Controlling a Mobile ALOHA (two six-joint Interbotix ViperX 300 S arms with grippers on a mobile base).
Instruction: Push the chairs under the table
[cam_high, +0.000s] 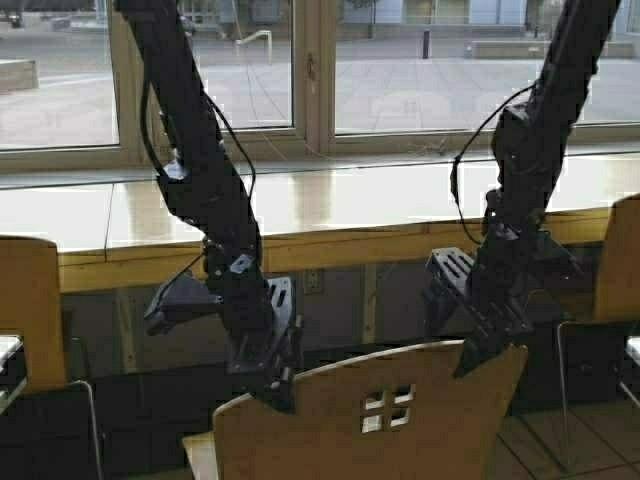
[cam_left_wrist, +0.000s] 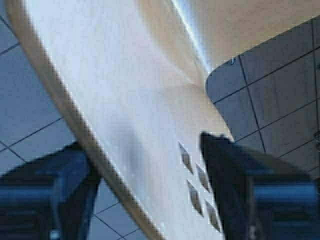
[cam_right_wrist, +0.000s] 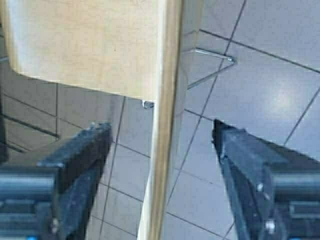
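the desk (cam_high: 300, 245) runs under the window; your chair (cam_high: 400, 420) stands near, not yet under. both jaws gape, left gripper (cam_high: 272, 385) and right gripper (cam_high: 485, 350) straddling the backrest unclamped. push unevenly and it may twist or tip. no containers here.
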